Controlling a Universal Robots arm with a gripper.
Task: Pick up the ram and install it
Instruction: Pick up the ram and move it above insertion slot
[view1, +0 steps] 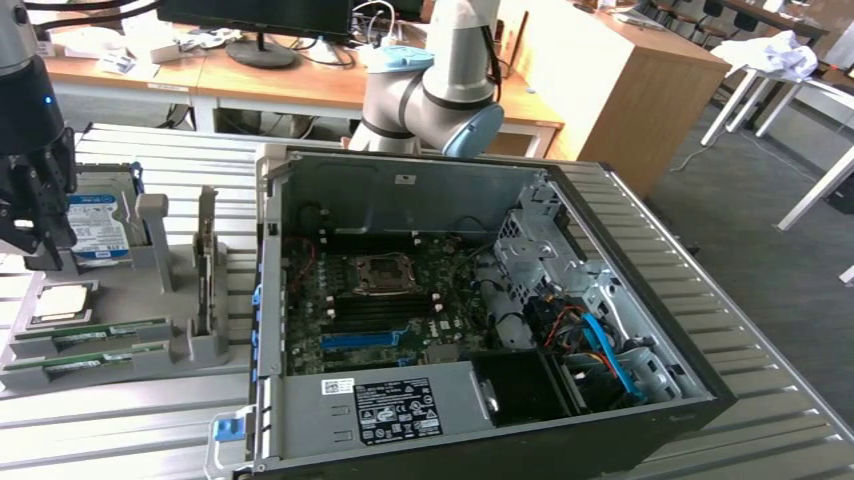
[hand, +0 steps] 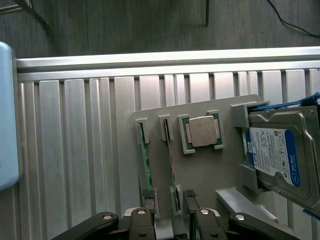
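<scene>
Over the gray holder (hand: 200, 172), the end effector (hand: 170, 200) hovered partly open above the ram (hand: 145, 160), nothing gripped; pickup and installation were undone.

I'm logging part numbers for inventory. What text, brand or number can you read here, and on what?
Blue-white label on the hard drive: "WD Blue"; smaller print too blurred to read.
Black label on the power supply: too small to read.
White sticker beside it: unreadable.
Nothing else can be quoted.
</scene>
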